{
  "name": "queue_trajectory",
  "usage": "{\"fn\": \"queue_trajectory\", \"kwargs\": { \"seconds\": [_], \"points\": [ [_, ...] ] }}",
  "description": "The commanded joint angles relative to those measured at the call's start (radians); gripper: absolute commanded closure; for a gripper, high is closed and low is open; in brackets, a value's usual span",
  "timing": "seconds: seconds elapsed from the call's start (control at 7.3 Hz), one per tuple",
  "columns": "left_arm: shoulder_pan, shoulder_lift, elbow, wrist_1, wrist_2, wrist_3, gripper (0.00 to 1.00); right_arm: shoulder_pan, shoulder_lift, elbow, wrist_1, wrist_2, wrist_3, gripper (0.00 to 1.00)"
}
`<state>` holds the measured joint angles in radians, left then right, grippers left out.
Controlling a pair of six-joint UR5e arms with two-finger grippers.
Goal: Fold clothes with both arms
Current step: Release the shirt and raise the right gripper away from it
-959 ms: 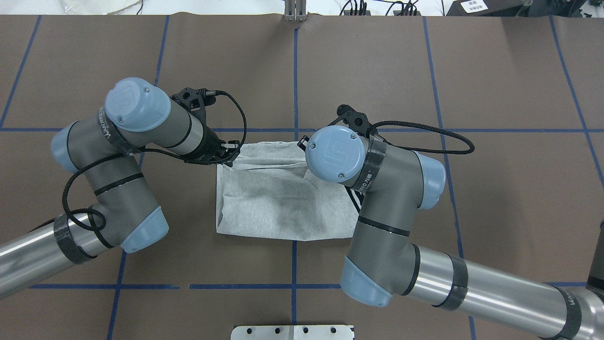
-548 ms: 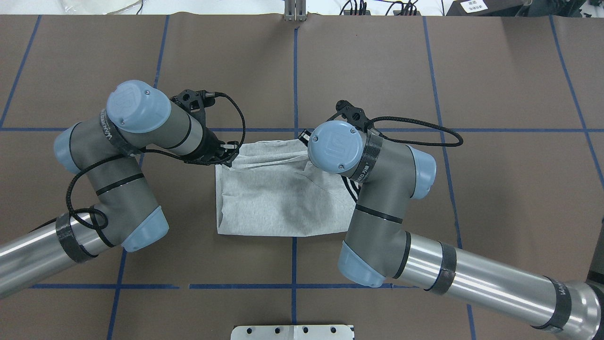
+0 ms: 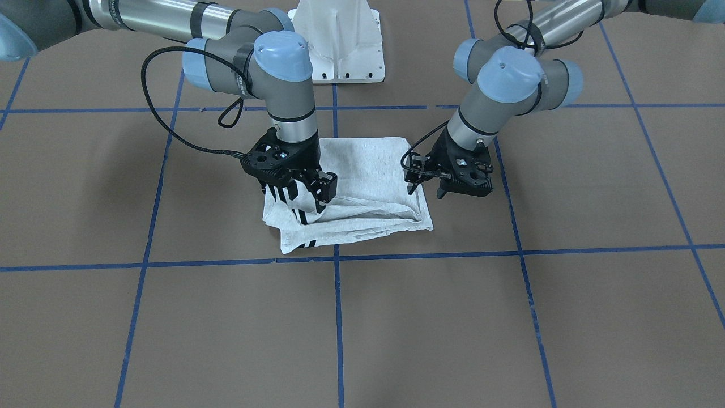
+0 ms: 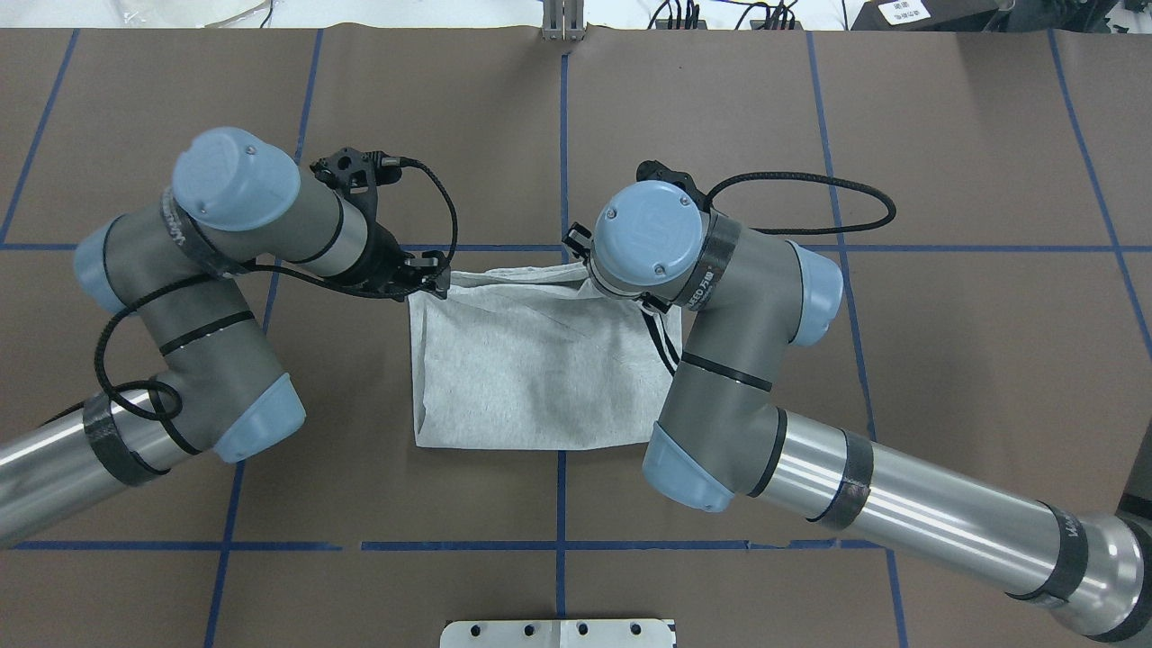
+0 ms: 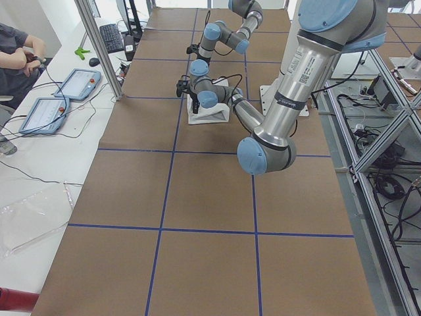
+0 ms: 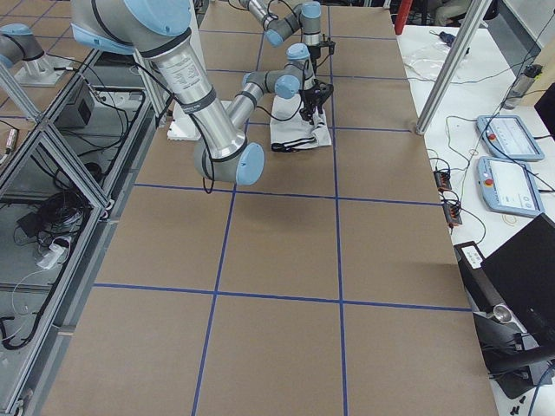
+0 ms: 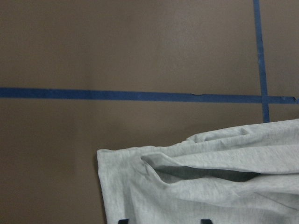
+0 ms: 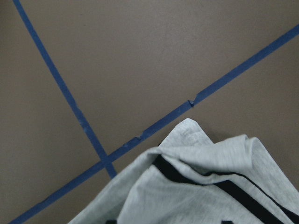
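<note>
A folded grey T-shirt [image 4: 531, 378] is lying at the middle of the brown table [image 4: 945, 405], straddling the central strip of blue tape [image 4: 562, 135], with its far edge sitting just short of the crosswise tape line. Its long axis is running across the table, from the robot's left to its right, and the black double stripes [image 3: 298, 216] are lying at the robot's right end. The right gripper [image 3: 308, 197] is standing upright over that striped far corner, its fingers opening to let go of the cloth that is still bunched up between them. The left gripper [image 3: 425, 190] is leaning in at the other far corner. A wide gap is showing between its fingers in the front view, and they are holding no cloth. White lettering is running along the black straps [image 4: 709, 277]. It appears to begin "WAND" on the left arm [image 4: 207, 315], and the rest is too small to read. An embossed emblem is showing on the blue cap [image 4: 650, 234] of the right arm [image 4: 900, 508].
</note>
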<state>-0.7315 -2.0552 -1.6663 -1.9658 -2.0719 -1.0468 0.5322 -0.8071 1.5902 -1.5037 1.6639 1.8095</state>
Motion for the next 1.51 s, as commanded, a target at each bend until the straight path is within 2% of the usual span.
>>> {"fn": "queue_trajectory", "kwargs": {
  "seconds": [0.0,0.14,0.27,0.55,0.82,1.23,1.37],
  "points": [
    [-0.065,0.023,0.000,0.001,-0.065,0.129,0.00,-0.064,0.026,0.001,-0.027,-0.002,-0.013,0.00],
    [-0.065,0.023,0.002,0.001,-0.065,0.128,0.00,-0.116,0.026,-0.016,-0.027,-0.047,-0.016,0.00],
    [-0.065,0.023,0.002,0.001,-0.065,0.125,0.00,-0.121,0.043,-0.083,-0.027,-0.079,-0.060,0.00],
    [-0.065,0.024,0.002,-0.002,-0.065,0.119,0.00,-0.088,0.052,-0.163,-0.027,-0.082,-0.158,0.00],
    [-0.065,0.026,-0.001,-0.002,-0.065,0.116,0.00,0.001,0.115,-0.313,-0.029,-0.081,-0.264,0.00],
    [-0.063,0.026,-0.003,-0.002,-0.065,0.113,0.00,0.190,0.118,-0.371,-0.079,-0.070,-0.432,0.00],
    [-0.056,0.023,-0.001,-0.004,-0.063,0.093,0.00,0.240,0.121,-0.371,-0.079,-0.029,-0.490,0.00]
  ]
}}
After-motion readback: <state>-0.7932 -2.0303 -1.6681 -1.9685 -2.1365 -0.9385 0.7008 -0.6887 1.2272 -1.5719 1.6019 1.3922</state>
